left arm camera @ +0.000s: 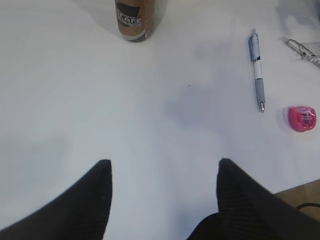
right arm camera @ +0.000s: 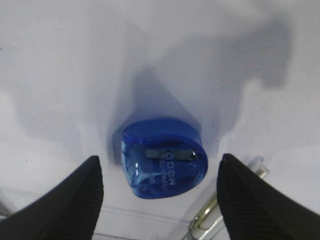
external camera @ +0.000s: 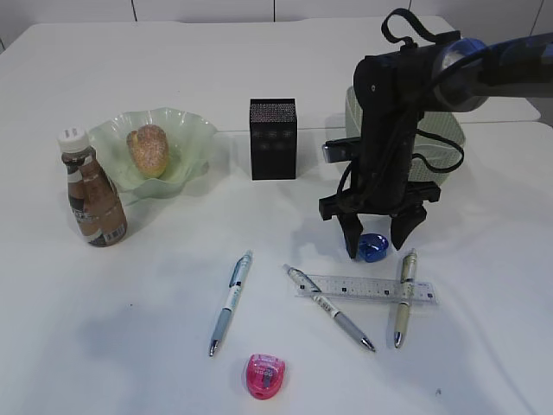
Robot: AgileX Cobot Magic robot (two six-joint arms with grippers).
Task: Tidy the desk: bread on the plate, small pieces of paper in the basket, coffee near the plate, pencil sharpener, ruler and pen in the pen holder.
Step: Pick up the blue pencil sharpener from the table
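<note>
My right gripper (external camera: 378,239) stands open, its fingers on either side of a blue pencil sharpener (external camera: 374,248) (right arm camera: 164,162) that lies on the desk (external camera: 155,328), not touching it. A pink pencil sharpener (external camera: 266,376) lies near the front. The clear ruler (external camera: 367,289) lies under two pens (external camera: 330,308) (external camera: 403,296); a third pen (external camera: 230,303) lies apart on the left. The bread (external camera: 149,149) sits on the plate (external camera: 200,131), with the coffee (external camera: 93,199) beside it. The pen holder (external camera: 273,138) stands at the middle. My left gripper (left arm camera: 162,167) hangs open over bare desk. No small pieces of paper show.
The basket (external camera: 448,131) stands at the back right, largely hidden behind my right arm. In the left wrist view the coffee's base (left arm camera: 135,22), a pen (left arm camera: 257,67) and the pink sharpener (left arm camera: 301,118) lie well ahead of the fingers.
</note>
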